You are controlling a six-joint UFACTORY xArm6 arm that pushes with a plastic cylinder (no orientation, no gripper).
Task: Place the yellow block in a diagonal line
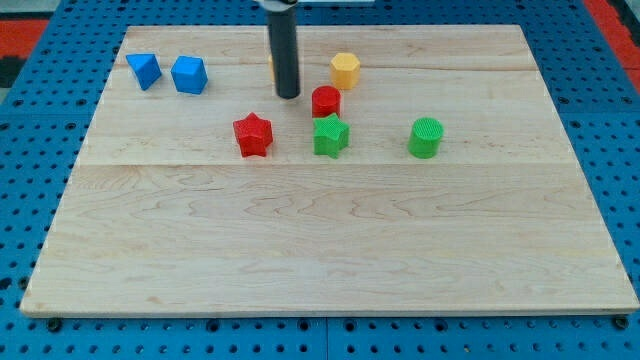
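Observation:
A yellow hexagonal block (345, 69) sits near the view's top, right of centre. My tip (288, 96) rests on the board to its lower left, just left of a red cylinder (325, 101). A thin sliver of yellow (271, 68) shows at the rod's left edge; the rest of that thing is hidden behind the rod. A red star block (253, 134) lies below and left of the tip. A green star block (330, 135) lies directly below the red cylinder. A green cylinder (425, 137) stands further right.
A blue triangular block (144, 70) and a blue faceted block (188, 75) sit side by side at the top left. The wooden board (320, 250) lies on a blue pegboard (30, 180) that surrounds it.

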